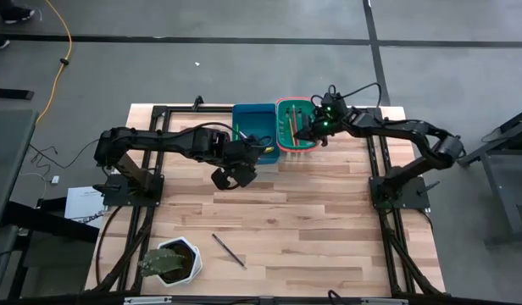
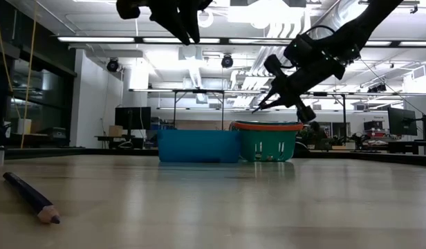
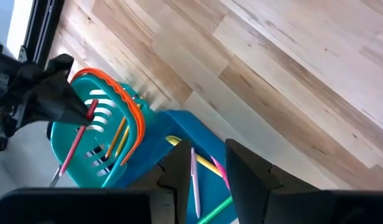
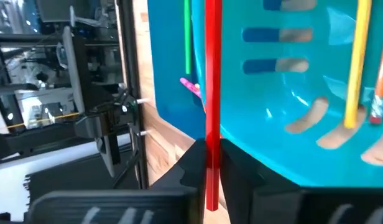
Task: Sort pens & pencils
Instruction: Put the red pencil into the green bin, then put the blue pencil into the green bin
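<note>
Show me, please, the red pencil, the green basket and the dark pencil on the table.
red pencil [image 4: 212,93], right wrist view, middle of its shaft
green basket [image 2: 267,147], low view, front wall
dark pencil [image 2: 30,196], low view, middle of its body

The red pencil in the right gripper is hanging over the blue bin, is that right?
Not quite. The right gripper holds the red pencil over the green basket with the orange rim, not the blue bin. The left wrist view shows it.

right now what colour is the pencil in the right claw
Red: the pencil sits between the right claw fingers, clearest in the right wrist view.
</note>
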Motion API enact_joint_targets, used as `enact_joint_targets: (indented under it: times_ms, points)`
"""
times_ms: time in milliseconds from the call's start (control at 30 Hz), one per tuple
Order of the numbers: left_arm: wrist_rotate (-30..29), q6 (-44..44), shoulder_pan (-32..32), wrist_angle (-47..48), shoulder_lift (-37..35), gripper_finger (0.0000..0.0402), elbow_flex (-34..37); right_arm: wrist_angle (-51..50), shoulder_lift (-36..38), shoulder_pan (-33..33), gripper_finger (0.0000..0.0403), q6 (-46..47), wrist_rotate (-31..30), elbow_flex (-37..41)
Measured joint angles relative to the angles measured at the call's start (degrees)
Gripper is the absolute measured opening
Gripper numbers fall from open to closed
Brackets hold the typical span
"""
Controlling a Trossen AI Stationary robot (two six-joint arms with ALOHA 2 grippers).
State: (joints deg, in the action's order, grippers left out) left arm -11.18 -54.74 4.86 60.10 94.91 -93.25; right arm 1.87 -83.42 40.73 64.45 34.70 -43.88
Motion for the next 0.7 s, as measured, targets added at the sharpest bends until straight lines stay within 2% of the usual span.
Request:
enact_joint_targets:
  times_ms: [167,400,567,700]
  points:
    - [0.3,0.0,0.0,0.3,0.0,0.0083,0.0,-0.2,-0.3,1.5,0.0067,-0.2,-1.3,0.0]
    - [0.8,0.0,0.0,1.9,0.0,0.0083,0.0,-0.3,-0.3,2.8,0.0074,-0.2,-1.3,0.0]
    - [6.8,0.4,0.0,3.7,0.0,0.0082,0.0,0.6,-0.3,1.6,0.0075,0.0,0.2,0.0]
    - [9.9,0.3,0.0,5.3,0.6,0.0081,0.3,5.7,-0.2,-1.6,0.0075,0.2,2.8,0.0]
